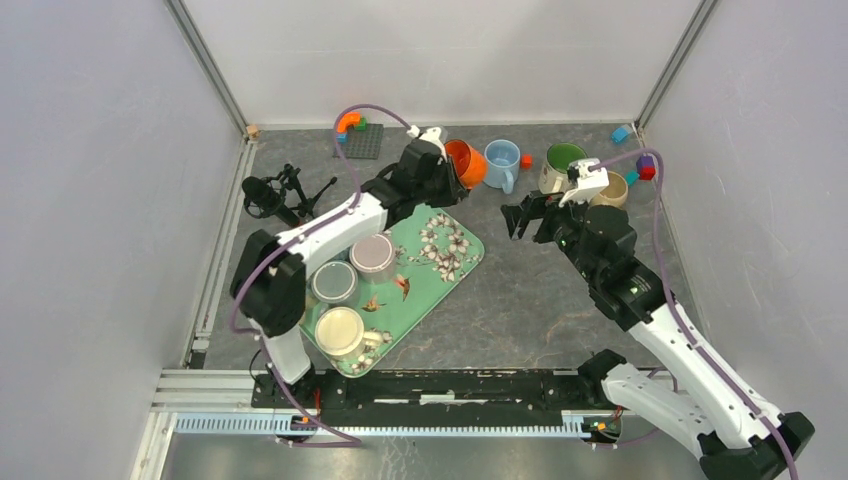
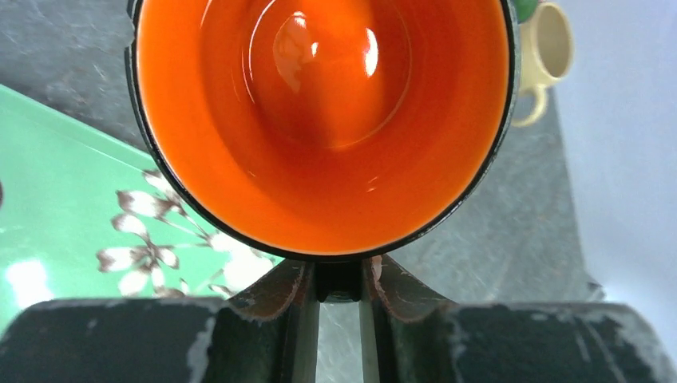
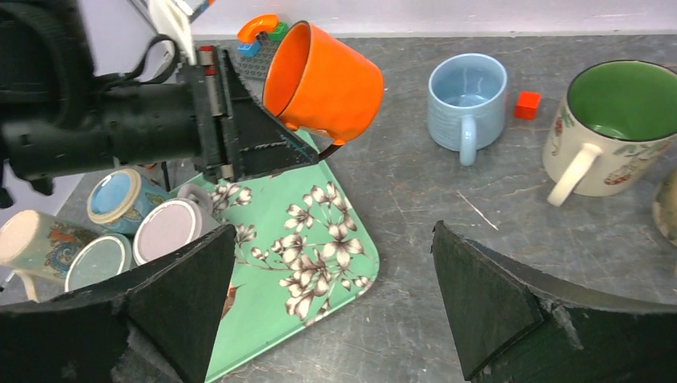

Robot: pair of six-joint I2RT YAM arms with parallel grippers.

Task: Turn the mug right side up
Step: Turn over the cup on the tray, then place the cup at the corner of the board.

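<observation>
Above the tray's (image 1: pixel 455 262) far corner, left jaws clamp the tilted orange mug (image 1: pixel 466 163) by its handle. Roll the wrist until its mouth faces up, then lower gently onto bare worktop (image 1: pixel 530 290). Right jaws gape, empty.

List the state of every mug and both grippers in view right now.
orange mug: tipped sideways, handle clamped by left gripper
left gripper: shut on orange mug's handle
right gripper: open, empty
blue mug: upright, empty, on the table
green-lined mug: upright, on the table
</observation>
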